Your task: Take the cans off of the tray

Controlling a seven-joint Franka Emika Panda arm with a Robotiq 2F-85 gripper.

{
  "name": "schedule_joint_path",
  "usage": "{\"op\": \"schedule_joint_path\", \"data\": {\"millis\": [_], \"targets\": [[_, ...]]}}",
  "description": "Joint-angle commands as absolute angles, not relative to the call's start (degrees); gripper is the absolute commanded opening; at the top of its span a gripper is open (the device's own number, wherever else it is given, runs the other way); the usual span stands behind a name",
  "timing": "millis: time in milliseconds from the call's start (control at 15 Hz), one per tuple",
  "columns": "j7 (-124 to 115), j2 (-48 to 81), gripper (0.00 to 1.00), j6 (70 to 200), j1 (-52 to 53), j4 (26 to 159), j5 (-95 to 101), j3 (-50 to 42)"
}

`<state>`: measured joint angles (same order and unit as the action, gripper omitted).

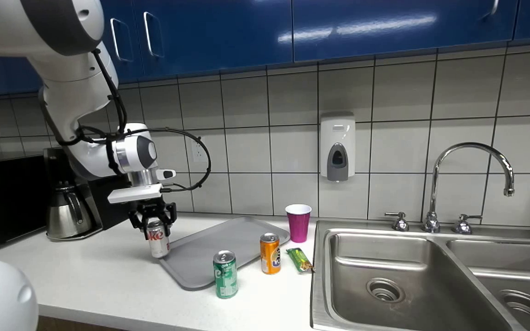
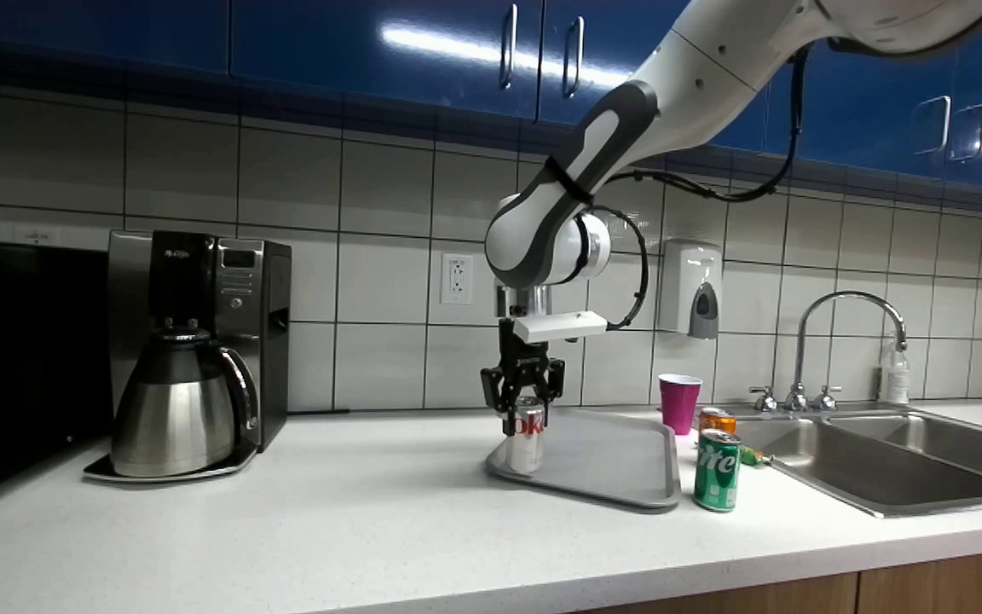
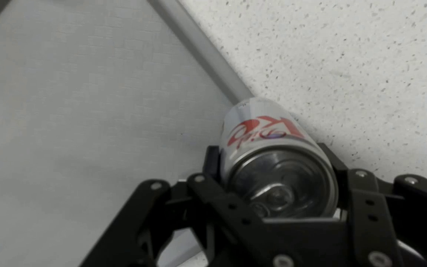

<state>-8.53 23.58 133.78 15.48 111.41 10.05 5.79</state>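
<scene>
The far wall (image 1: 292, 147) is faced in both exterior views; the wrist view is aimed closely down at the tray (image 3: 124, 92).

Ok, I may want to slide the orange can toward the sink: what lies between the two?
A green packet lies between the orange can and the sink, as an exterior view shows; the pink cup stands farther back.
</scene>
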Motion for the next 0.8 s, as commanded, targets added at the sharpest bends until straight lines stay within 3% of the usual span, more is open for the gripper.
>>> {"op": "schedule_joint_path", "data": {"millis": [0,733], "targets": [[-9.9,19.4,0.38,134.2,15.8,115.3,9.6,6.9],[-10.9,17.0,0.38,134.6,17.0,119.9,9.1,9.4]]}}
